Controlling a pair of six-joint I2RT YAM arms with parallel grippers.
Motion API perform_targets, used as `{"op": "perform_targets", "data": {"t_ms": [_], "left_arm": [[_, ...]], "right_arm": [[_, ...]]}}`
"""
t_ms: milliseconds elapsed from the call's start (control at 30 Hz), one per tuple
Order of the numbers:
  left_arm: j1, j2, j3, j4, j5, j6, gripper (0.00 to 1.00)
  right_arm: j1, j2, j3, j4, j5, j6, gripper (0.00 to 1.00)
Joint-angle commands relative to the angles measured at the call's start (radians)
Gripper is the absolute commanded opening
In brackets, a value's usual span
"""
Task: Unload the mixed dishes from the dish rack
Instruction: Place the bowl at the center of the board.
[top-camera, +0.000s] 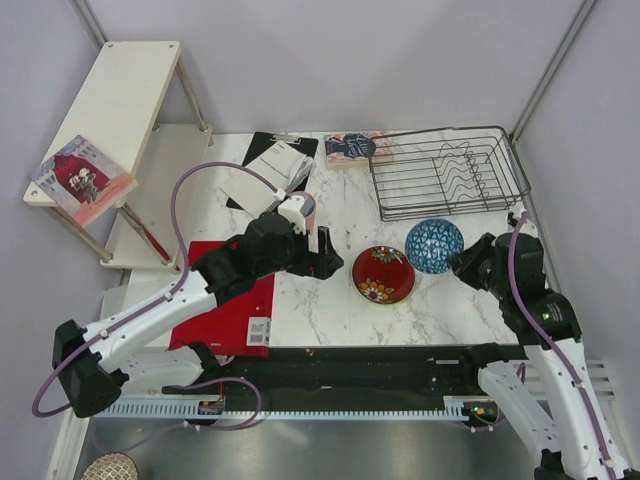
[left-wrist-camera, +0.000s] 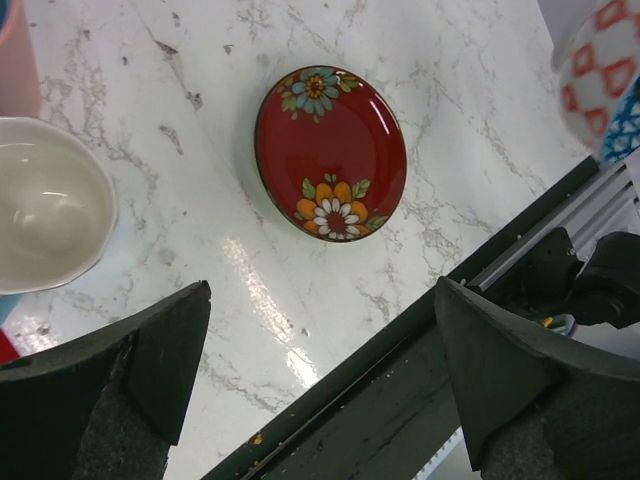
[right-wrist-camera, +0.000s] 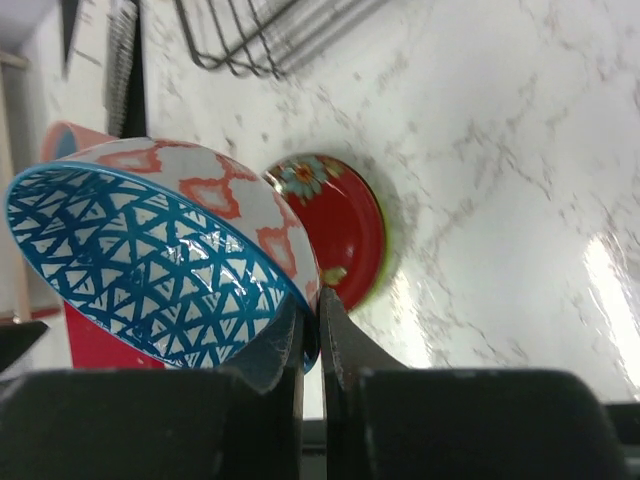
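Marble table (top-camera: 330, 300), red board (top-camera: 225, 290) at 9 o'clock, dish rack (top-camera: 440, 130) at 1; right gripper (right-wrist-camera: 310, 310) clamps blue-patterned bowl (right-wrist-camera: 150, 260) beside red floral plate (right-wrist-camera: 335, 225); left gripper (left-wrist-camera: 322, 290) agape.

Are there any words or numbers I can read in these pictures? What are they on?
No text here is clear enough to quote.
Red book on the left: cover print too small to read.
Pink book at the back: lettering too blurred.
White sticker on the red board: looks like a barcode, too small.
Plate and bowl: patterns only, no words.
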Motion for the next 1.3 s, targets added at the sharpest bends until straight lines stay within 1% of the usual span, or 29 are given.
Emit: {"op": "perform_targets", "data": {"t_ms": [0, 133, 167, 200, 267, 333, 433, 500, 567, 733, 1000, 1267], "left_arm": [[-0.001, 0.060, 0.034, 0.106, 0.104, -0.084, 0.99], [-0.003, 0.129, 0.065, 0.106, 0.136, -0.104, 0.99], [-0.003, 0.146, 0.076, 0.107, 0.146, -0.107, 0.99], [-0.004, 0.152, 0.074, 0.107, 0.146, -0.109, 0.99], [-0.007, 0.154, 0.071, 0.106, 0.147, -0.112, 0.99], [-0.007, 0.145, 0.064, 0.104, 0.146, -0.110, 0.99], [-0.007, 0.096, 0.048, 0.086, 0.106, -0.092, 0.99], [-0.006, 0.052, 0.048, 0.063, 0.069, -0.069, 0.99], [-0.006, 0.022, 0.047, 0.032, 0.017, -0.045, 0.99], [-0.006, -0.065, 0.027, 0.005, -0.044, -0.029, 0.99], [-0.007, -0.104, 0.010, -0.050, -0.104, -0.028, 0.99], [-0.006, -0.105, 0.002, -0.057, -0.137, -0.015, 0.99]], "right_arm": [[0.003, -0.086, -0.083, -0.091, 0.010, -0.011, 0.00], [0.003, -0.098, -0.162, -0.089, 0.001, 0.040, 0.00], [0.003, -0.098, -0.182, -0.054, -0.037, 0.058, 0.00], [0.002, -0.097, -0.220, -0.033, -0.036, 0.075, 0.00], [0.002, -0.085, -0.261, 0.030, -0.103, 0.110, 0.00], [0.003, -0.056, -0.278, 0.082, -0.125, 0.123, 0.00], [0.003, 0.010, -0.298, 0.162, -0.194, 0.112, 0.00], [0.003, 0.064, -0.303, 0.203, -0.244, 0.109, 0.00], [0.003, 0.079, -0.303, 0.263, -0.252, 0.118, 0.00], [0.002, 0.211, -0.266, 0.311, -0.268, 0.080, 0.00], [0.003, 0.349, -0.260, 0.385, -0.269, 0.055, 0.00], [0.025, 0.463, -0.237, 0.466, -0.278, 0.049, 0.00]]}}
